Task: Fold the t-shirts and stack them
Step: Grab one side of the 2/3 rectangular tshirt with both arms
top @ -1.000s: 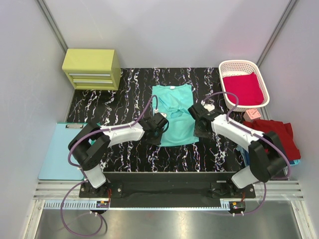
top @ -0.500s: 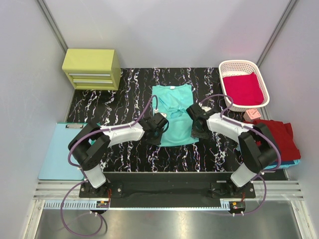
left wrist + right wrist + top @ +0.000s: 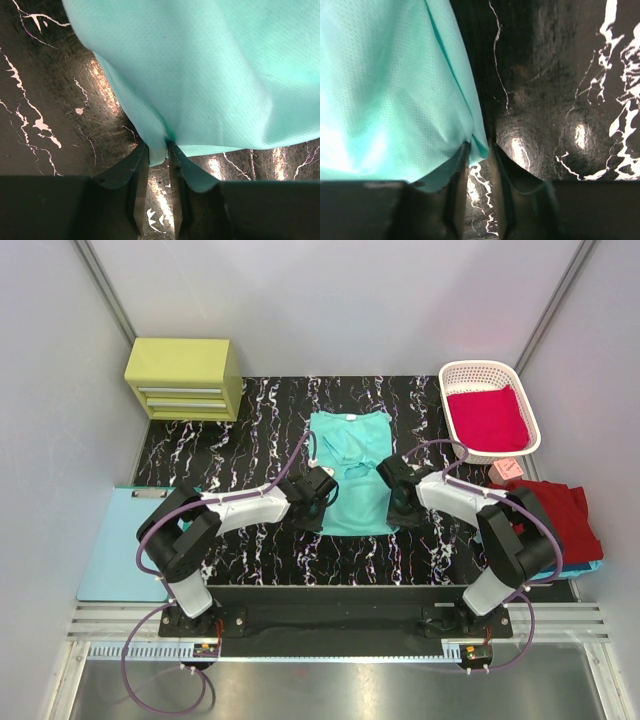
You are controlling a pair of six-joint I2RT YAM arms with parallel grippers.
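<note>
The mint-teal t-shirt (image 3: 352, 465) lies flat in the middle of the black marbled table. My left gripper (image 3: 322, 504) is shut on its near left hem corner; the left wrist view shows the cloth (image 3: 210, 75) pinched between the fingers (image 3: 137, 170). My right gripper (image 3: 393, 504) is closing on the near right hem corner, with the cloth (image 3: 385, 85) low over the table in the right wrist view. A crimson shirt (image 3: 490, 418) lies in the basket. A dark red shirt (image 3: 562, 515) lies at the right edge, with blue cloth (image 3: 592, 566) showing under it.
A white lattice basket (image 3: 447, 390) stands at the back right. A yellow-green drawer box (image 3: 183, 378) stands at the back left. A pale blue clipboard (image 3: 115, 545) lies on the table's near left corner. A small pink object (image 3: 508, 469) lies beside the basket.
My right gripper moved left and nearer, to the shirt's near right corner, and is closing on it. The left gripper stayed on its corner. The hem drew in slightly.
</note>
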